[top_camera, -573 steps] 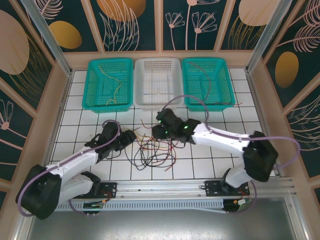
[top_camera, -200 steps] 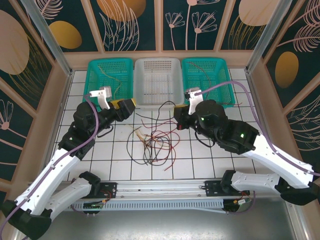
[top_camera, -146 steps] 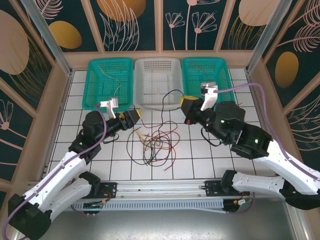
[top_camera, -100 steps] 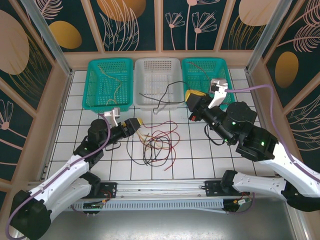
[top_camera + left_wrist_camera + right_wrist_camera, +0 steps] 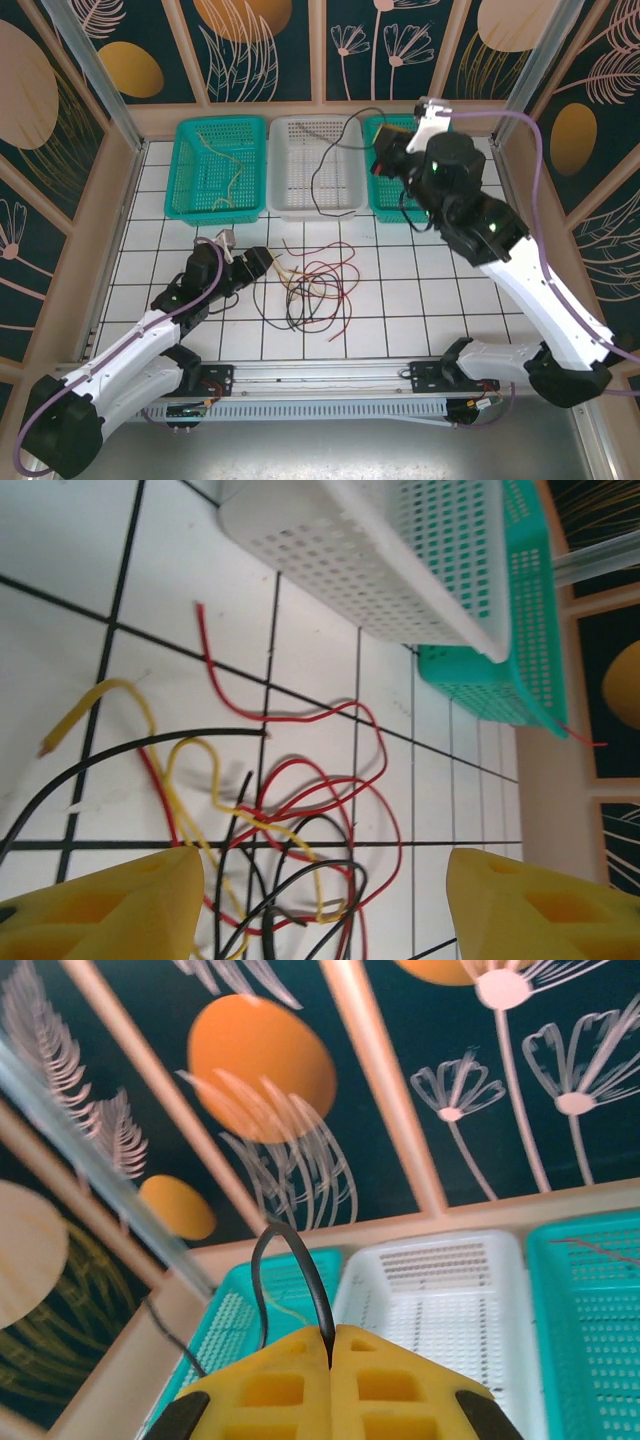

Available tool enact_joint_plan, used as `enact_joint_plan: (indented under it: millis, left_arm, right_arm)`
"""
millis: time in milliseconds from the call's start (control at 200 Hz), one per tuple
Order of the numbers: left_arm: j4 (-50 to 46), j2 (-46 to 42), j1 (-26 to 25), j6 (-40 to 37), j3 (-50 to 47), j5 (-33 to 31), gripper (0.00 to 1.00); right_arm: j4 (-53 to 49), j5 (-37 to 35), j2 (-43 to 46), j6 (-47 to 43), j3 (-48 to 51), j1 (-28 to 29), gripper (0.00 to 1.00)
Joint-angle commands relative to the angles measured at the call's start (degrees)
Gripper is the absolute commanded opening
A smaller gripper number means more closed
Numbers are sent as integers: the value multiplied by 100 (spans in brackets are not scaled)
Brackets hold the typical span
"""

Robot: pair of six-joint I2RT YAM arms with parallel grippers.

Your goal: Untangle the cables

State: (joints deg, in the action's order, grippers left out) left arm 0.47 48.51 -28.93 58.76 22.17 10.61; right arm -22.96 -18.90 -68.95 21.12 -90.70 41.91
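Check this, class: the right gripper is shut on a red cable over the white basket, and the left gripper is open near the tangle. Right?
Wrong colour: the right gripper is shut on a black cable, not red; the right wrist view shows it. It hangs over the white basket, and the left gripper is open near the tangle.

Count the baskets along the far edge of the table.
3: the left teal basket at far left, the white basket in the middle, and the right teal basket at far right, partly covered by the right arm. None looks hidden.
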Motion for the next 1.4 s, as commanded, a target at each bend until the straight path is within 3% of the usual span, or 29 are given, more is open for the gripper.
enact_joint_plan:
  millis: [0,280,496,641,771,816,891,1061,1251,1396]
  left_arm:
    - [-409,-140,-25,-132,137,-160,65]
    - [-590,91,-25,-256,344,5,63]
    - [-1060,-70,-25,-286,490,-459,64]
    - [-1152,-142,-26,-278,428,-710,66]
    - [-1419,18,-17,-342,561,-894,67]
    - [-1570,88,-25,-404,619,-1002,67]
    - [-1896,228,-21,-555,736,-1267,67]
    - [-2027,630,-25,-816,738,-1434,61]
    - [-1645,1656,-99,-1091,820,-1329,42]
    - [-1560,2356,-287,-1290,1090,-1456,44]
  right_arm:
    - [-93,930,-358,76,-318,-400,0]
    - [-120,1472,-1598,16,-1519,-936,0]
    - [-512,1782,-2662,-108,-2759,-1302,0]
    - [-581,2083,-3206,-64,-2891,-1414,0]
    - [-713,2099,-3675,-73,-2647,-1435,24]
    - [-917,2051,-3831,-52,-2621,-1422,37]
    - [-952,2022,-3800,33,-2167,-1338,47]
    - [-252,1747,-2903,182,-273,-645,48]
    - [110,1083,-1948,658,1372,256,48]
    - [542,1178,-1193,1341,2581,397,48]
